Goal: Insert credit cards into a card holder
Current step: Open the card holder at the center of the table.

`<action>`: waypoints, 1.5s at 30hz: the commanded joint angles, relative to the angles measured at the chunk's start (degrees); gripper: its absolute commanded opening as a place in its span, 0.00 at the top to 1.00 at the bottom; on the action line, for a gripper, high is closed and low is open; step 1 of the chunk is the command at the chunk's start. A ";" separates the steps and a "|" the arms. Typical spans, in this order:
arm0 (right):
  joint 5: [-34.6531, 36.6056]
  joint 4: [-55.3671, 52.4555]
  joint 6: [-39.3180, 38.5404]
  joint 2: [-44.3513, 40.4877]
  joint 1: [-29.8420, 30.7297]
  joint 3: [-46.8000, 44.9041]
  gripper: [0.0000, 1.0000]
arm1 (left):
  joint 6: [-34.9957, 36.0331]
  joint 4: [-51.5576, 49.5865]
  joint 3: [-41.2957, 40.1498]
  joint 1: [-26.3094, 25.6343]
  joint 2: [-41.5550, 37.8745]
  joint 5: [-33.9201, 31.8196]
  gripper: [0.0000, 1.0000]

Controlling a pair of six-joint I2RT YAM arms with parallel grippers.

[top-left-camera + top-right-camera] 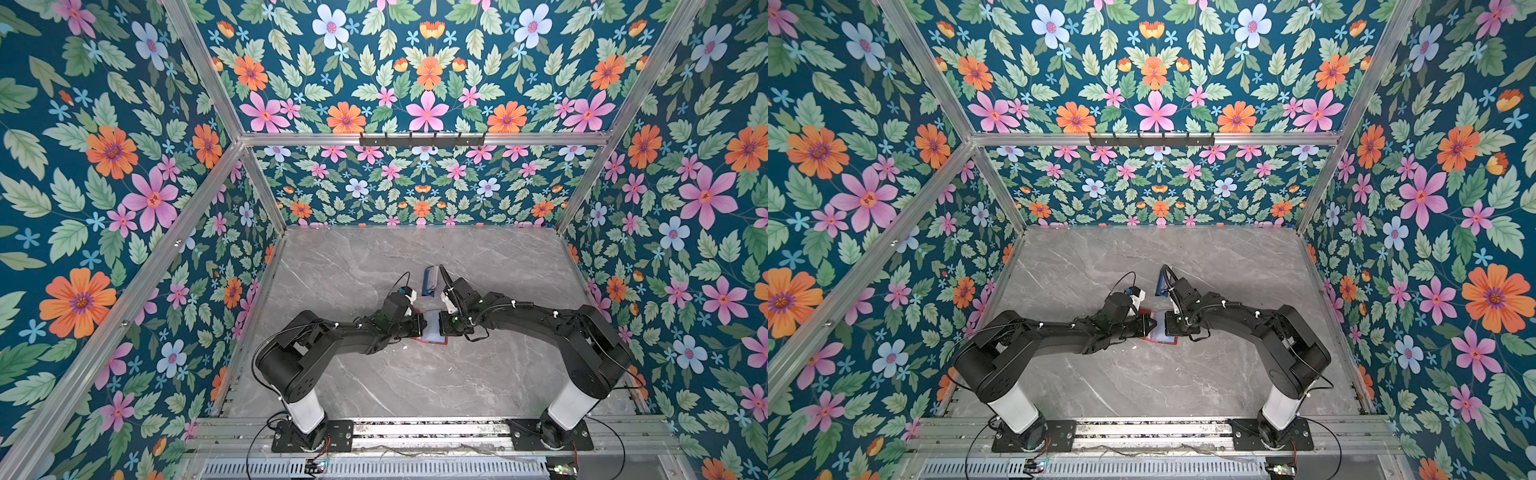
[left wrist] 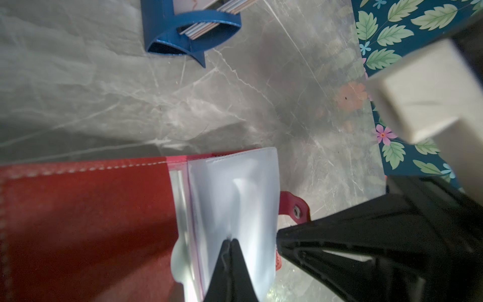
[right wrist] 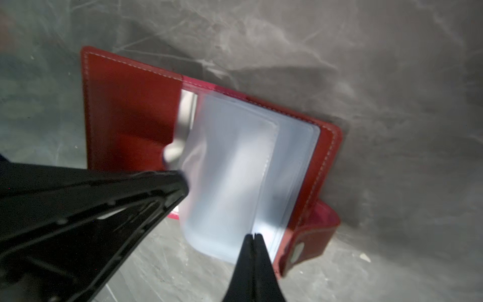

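Note:
The card holder (image 1: 432, 341) (image 1: 1158, 340), a red wallet, lies open on the marble table between my two grippers. Its red cover (image 2: 91, 222) (image 3: 130, 117) lies flat, and the clear sleeves (image 2: 235, 196) (image 3: 235, 170) bow upward. My left gripper (image 2: 230, 239) (image 1: 424, 326) is shut, pinching a sleeve that creases at its tip. My right gripper (image 3: 254, 234) (image 1: 440, 326) is shut with its tip at the sleeves' opposite edge, beside the snap tab (image 3: 313, 235). I cannot tell whether it holds a sleeve. Credit cards (image 2: 206, 28) stand stacked in a blue rack. No card is in either gripper.
The blue card rack (image 1: 430, 282) (image 2: 183, 34) stands just behind the wallet, close to the right arm's wrist (image 1: 457, 295). That wrist's white camera block (image 2: 431, 91) looms near the left gripper. Flowered walls enclose the table on three sides.

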 commanded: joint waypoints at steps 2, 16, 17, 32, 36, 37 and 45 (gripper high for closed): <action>0.27 0.62 1.25 0.61 0.17 0.47 0.93 | -0.43 1.63 -0.21 -0.02 -0.20 -0.02 1.00; 3.94 -0.69 1.68 0.02 0.52 0.39 0.98 | -0.69 1.54 -0.81 -0.02 -0.57 -1.91 1.00; 3.86 -0.59 1.76 0.21 0.52 0.38 0.99 | -0.73 1.62 -0.90 -0.02 -0.59 -1.94 1.00; -0.36 4.77 2.55 1.72 0.52 0.12 0.85 | -1.26 4.21 -1.84 -0.02 -0.67 0.29 1.00; -1.14 6.72 2.93 1.37 0.46 0.30 0.79 | -0.93 4.31 -2.63 -0.03 -2.68 -0.86 0.88; -1.30 6.96 2.93 1.35 0.49 0.46 0.77 | -0.65 3.99 -2.92 -0.04 -3.50 -1.57 0.81; -5.32 8.64 1.52 3.27 1.04 3.16 0.64 | 2.60 -1.36 -4.80 -0.17 -11.03 -10.44 0.66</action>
